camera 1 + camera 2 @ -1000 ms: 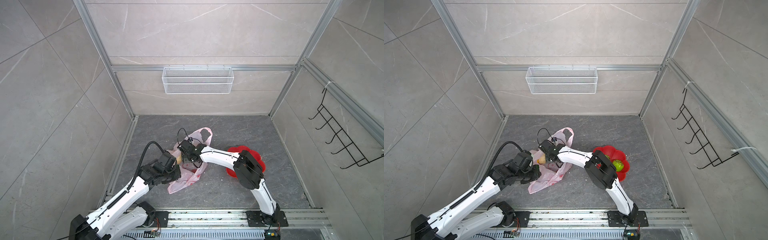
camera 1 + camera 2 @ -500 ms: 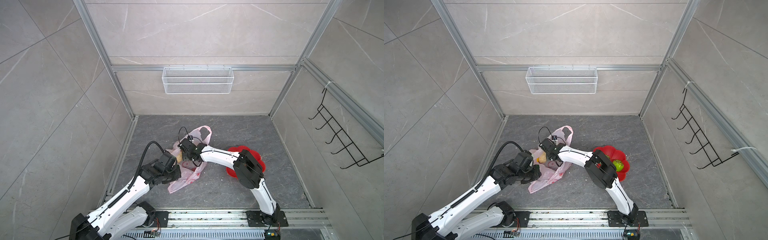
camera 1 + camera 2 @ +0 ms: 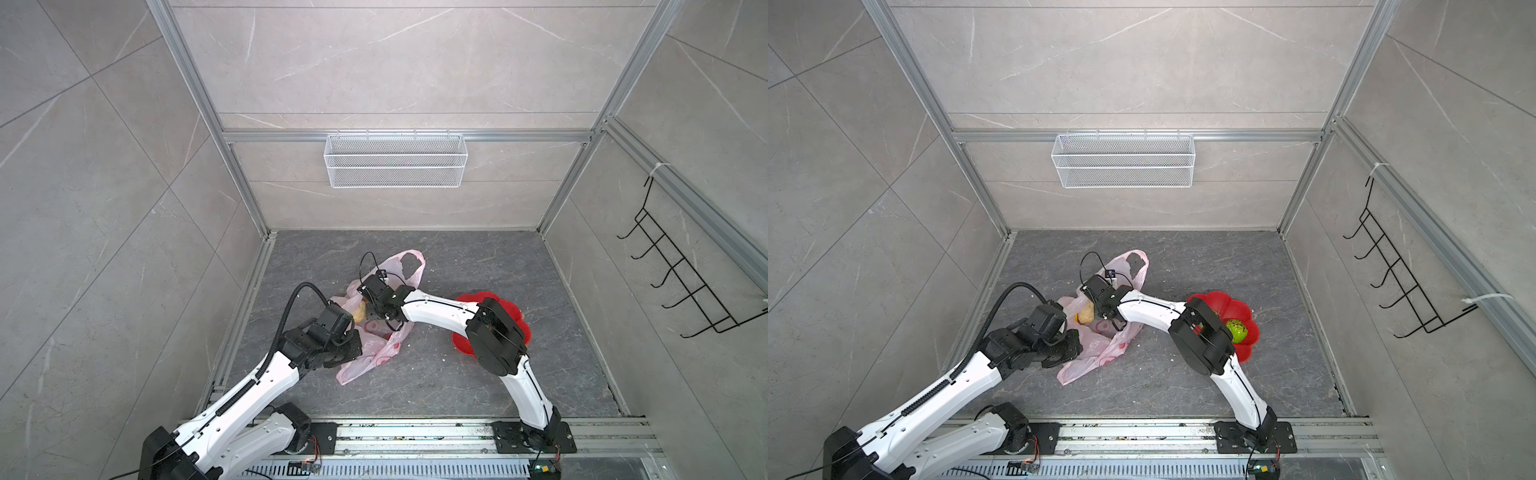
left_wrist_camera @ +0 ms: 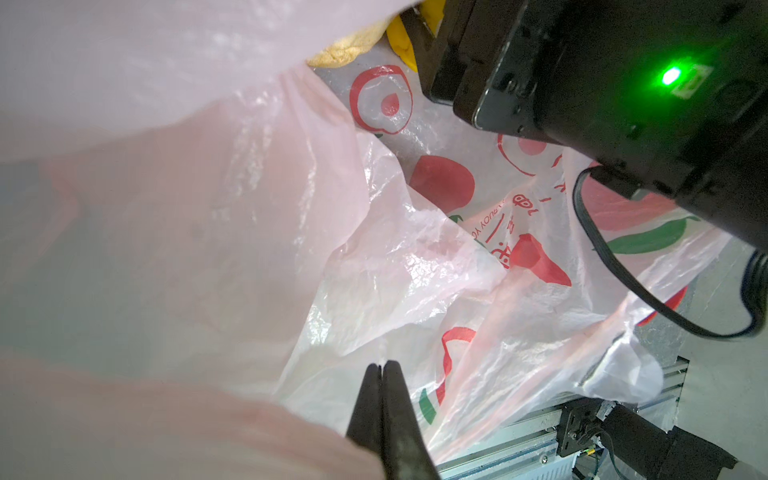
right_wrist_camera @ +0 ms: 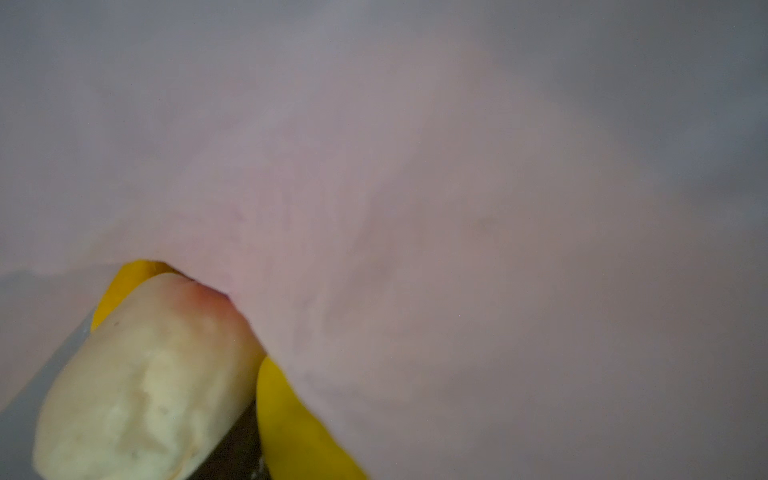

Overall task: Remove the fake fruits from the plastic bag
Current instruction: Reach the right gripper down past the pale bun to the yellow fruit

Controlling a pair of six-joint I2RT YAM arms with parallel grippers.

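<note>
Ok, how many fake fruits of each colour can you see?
Cream fruit: 1, in the plastic bag
Yellow banana: 1, in the bag
Green fruit: 1, on the red dish
Total: 3 in view; the bag may hide more

Pale-pink translucent plastic bag [image 5: 478, 187], blurred and very close, across nearly the whole frame, its film draped over part of the pieces in one corner. There, a cream-coloured lumpy plastic fruit [image 5: 141, 386] with a faint red blush at its rounded tip, touching the film. Glossy yellow plastic fruit [image 5: 291, 428] just beside it and peeping out behind its tip, one piece or two unclear, with a dark patch [image 5: 232, 455] in the gap between cream and yellow.
</note>
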